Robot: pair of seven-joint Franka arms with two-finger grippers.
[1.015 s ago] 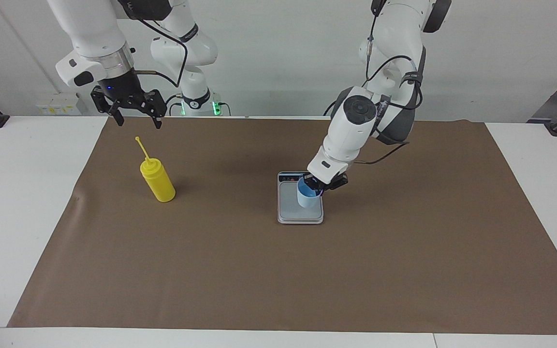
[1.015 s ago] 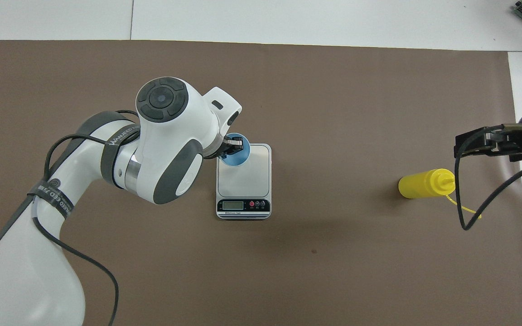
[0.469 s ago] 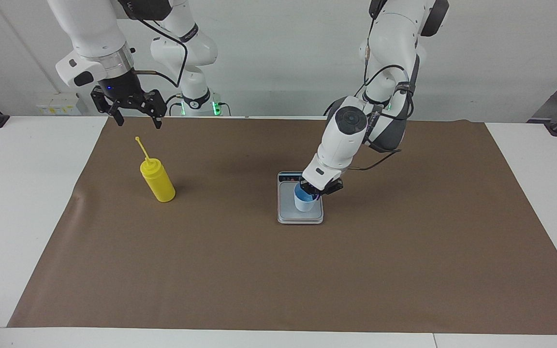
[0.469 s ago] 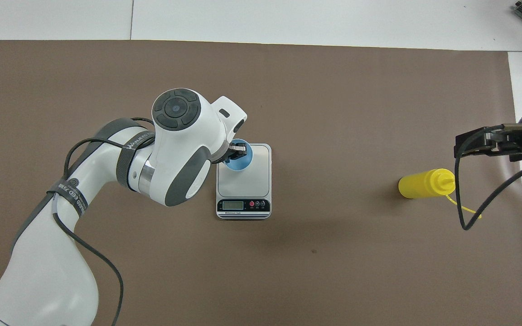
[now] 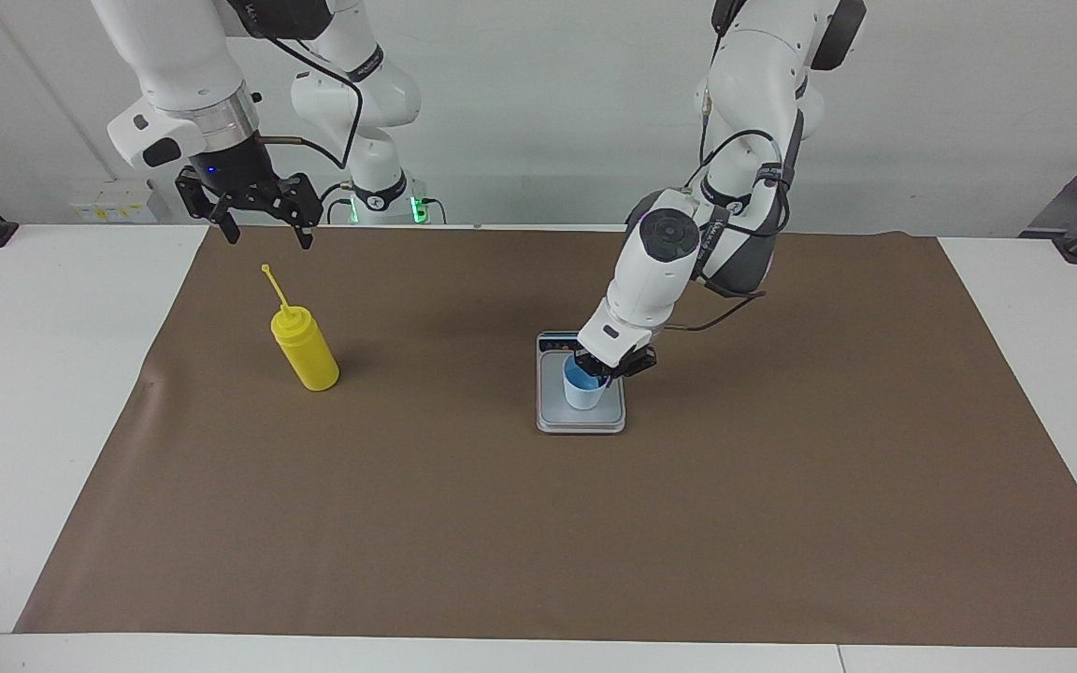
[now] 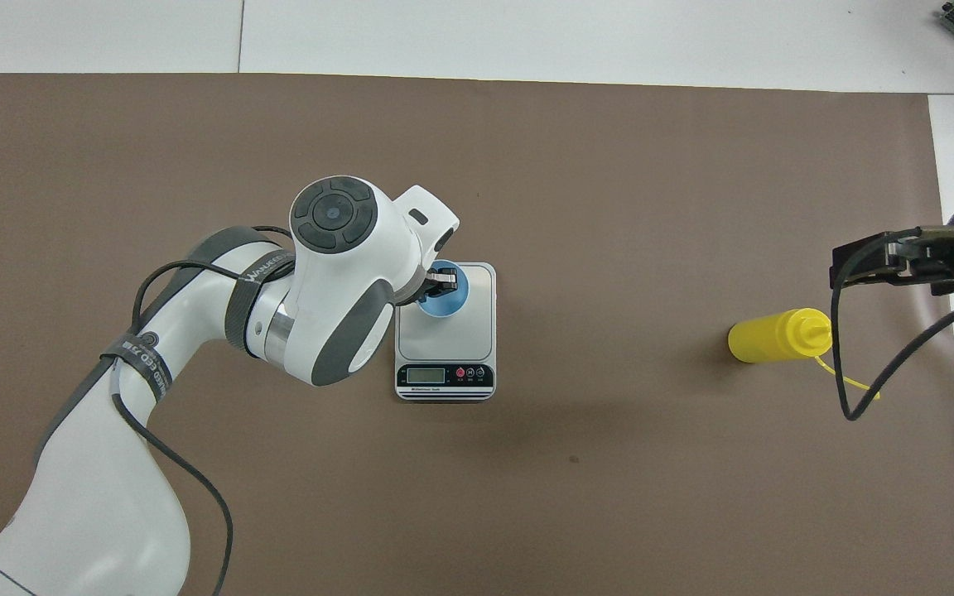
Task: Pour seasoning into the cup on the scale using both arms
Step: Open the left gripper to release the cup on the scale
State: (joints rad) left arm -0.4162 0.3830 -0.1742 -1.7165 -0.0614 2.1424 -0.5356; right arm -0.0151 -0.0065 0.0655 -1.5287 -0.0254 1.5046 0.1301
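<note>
We are finding the cup (image 5: 583,389) standing upright on the weighing plate of the scale (image 5: 557,407), toward the plate's edge farthest from the display strip. Its bright blue inside is showing from above (image 6: 446,303). The scale (image 6: 460,331) is lying flat on the brown mat (image 5: 538,523) near the middle, its display strip on the side nearer to the robots.

We are seeing the left end effector (image 5: 606,366) reaching down onto the cup's rim, one finger (image 6: 442,281) inside the cup and the rest outside, clamped on the cup wall.

The seasoning bottle (image 5: 306,350) is standing upright on the mat, well apart from the scale, toward the right arm's end of the worktop, and its cap strap (image 5: 275,285) is sticking up from the nozzle. From above, the bottle (image 6: 778,335) is standing clear of any contact.

The right end effector (image 5: 261,234) is hanging in the air above the mat's edge, over a spot beside the bottle, with its fingers spread apart and gripping nothing. The right arm is waiting.
</note>
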